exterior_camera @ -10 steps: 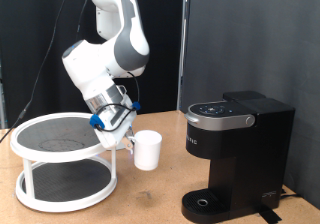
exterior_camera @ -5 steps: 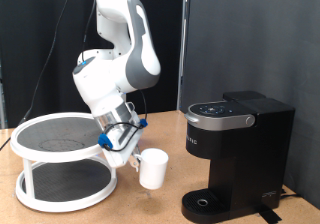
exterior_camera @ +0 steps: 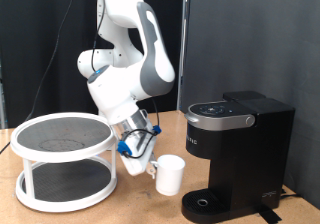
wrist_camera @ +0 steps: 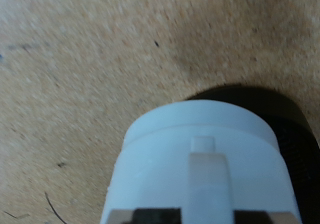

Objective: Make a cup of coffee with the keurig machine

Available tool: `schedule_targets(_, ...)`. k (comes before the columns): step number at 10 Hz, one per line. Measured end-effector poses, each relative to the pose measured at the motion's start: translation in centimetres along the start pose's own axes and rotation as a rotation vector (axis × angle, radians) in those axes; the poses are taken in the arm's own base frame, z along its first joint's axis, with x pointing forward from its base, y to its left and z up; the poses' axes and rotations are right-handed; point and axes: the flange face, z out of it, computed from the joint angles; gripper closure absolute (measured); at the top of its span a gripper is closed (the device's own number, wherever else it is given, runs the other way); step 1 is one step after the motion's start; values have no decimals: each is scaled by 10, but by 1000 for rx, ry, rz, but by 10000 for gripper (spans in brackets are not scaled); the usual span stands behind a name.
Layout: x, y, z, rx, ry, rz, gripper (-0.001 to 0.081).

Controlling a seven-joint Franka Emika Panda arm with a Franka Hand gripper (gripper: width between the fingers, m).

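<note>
The gripper [exterior_camera: 143, 165] is gripping the cup [exterior_camera: 169, 174] by its handle side, fingers closed on it, and is holding the cup tilted just above the wooden table [exterior_camera: 130, 212]. The cup is hanging between a white two-tier stand [exterior_camera: 62, 162] at the exterior view's left and the machine [exterior_camera: 238, 157] at its right, close to the machine's round drip base. In the wrist view, the cup [wrist_camera: 200, 164] is filling the lower middle of the frame over the table's grain [wrist_camera: 80, 74], its handle running toward the fingers and the machine's drip base showing beside it.
</note>
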Motion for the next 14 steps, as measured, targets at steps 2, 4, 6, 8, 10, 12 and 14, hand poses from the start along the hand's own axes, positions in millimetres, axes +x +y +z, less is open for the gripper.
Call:
schedule_targets(2, -5, 17, 10, -16, -8, -26, 802)
schedule_targets(4, -8, 32, 17, -20, -23, -45, 802)
schedule_targets(6, -8, 41, 23, -5, -30, -45, 802)
schedule_targets(8, -7, 43, 31, 13, -33, -34, 802)
schedule_targets(10, -9, 43, 38, 16, -41, -26, 802)
schedule_targets(12, -9, 41, 44, 10, -39, -28, 802)
schedule_targets(14, -9, 42, 51, -2, -30, -35, 802)
